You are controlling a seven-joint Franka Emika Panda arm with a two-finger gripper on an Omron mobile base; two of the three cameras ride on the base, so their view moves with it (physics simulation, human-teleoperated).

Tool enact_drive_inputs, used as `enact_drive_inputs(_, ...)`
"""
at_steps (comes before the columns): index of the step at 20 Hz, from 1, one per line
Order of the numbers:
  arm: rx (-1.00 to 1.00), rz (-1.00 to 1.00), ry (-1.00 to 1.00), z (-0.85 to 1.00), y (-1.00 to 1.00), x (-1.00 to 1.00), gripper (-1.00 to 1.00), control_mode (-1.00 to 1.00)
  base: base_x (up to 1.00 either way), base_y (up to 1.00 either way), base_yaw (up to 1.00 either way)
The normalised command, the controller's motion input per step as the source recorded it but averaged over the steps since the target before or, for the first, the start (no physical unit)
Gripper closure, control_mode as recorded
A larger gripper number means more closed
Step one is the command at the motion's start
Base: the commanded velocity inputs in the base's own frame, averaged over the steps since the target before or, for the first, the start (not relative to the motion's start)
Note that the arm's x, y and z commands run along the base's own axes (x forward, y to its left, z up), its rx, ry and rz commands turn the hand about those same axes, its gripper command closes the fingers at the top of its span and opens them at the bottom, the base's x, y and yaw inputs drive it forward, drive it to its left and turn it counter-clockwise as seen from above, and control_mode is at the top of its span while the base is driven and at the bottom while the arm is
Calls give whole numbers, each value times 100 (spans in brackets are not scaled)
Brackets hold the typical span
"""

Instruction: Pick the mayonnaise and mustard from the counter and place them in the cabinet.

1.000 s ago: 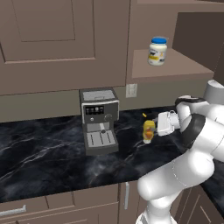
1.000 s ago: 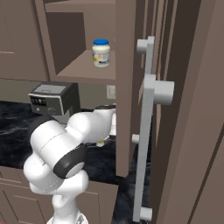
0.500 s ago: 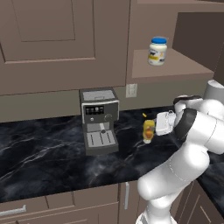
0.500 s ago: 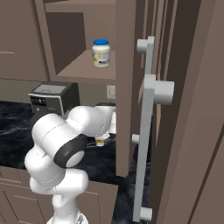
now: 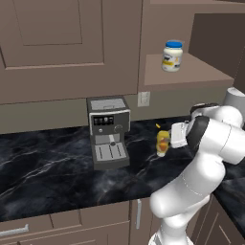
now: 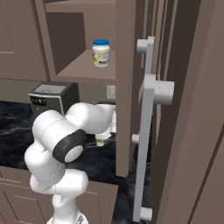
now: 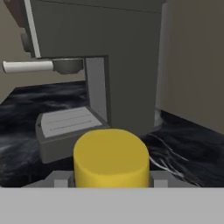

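The mustard (image 5: pixel 162 142), a slim yellow bottle with an orange-red label, stands upright on the black counter (image 5: pixel 48 167), right of the coffee machine. My gripper (image 5: pixel 168 139) reaches it from the right and is shut on it. In the hand view the yellow mustard (image 7: pixel 111 157) sits between both fingertips (image 7: pixel 63 179), which press its sides. The mayonnaise (image 5: pixel 172 56), a white jar with a blue lid, stands on the tan shelf of the open cabinet (image 5: pixel 196 72) above. From the right, the mayonnaise (image 6: pixel 101 53) stands near the shelf's front and the mustard (image 6: pixel 100 140) peeks out behind my forearm.
A grey coffee machine (image 5: pixel 108 131) stands on the counter just left of the mustard, close ahead in the hand view (image 7: pixel 96 57). A wall outlet (image 5: pixel 143 99) is behind. The cabinet's open door with its pale handle (image 6: pixel 148 131) stands to my right.
My elbow and forearm have shifted slightly toward the wall while the hand stayed at the mustard. The bottle stands in the same spot on the counter.
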Motion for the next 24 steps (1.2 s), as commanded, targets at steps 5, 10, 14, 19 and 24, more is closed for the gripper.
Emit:
enact_drive_inputs(5,2,0,-4,40,3,-7,100,-100,0,0,0)
enact_drive_inputs(10,0,0,-7,64,13,-6,100,-100,0,0,0)
enact_drive_inputs(14,0,0,-4,44,19,-6,100,-100,0,0,0)
enact_drive_inputs(19,0,0,0,9,23,-32,100,-100,0,0,0)
enact_drive_inputs(24,0,-7,-4,18,11,-61,100,-100,0,0,0)
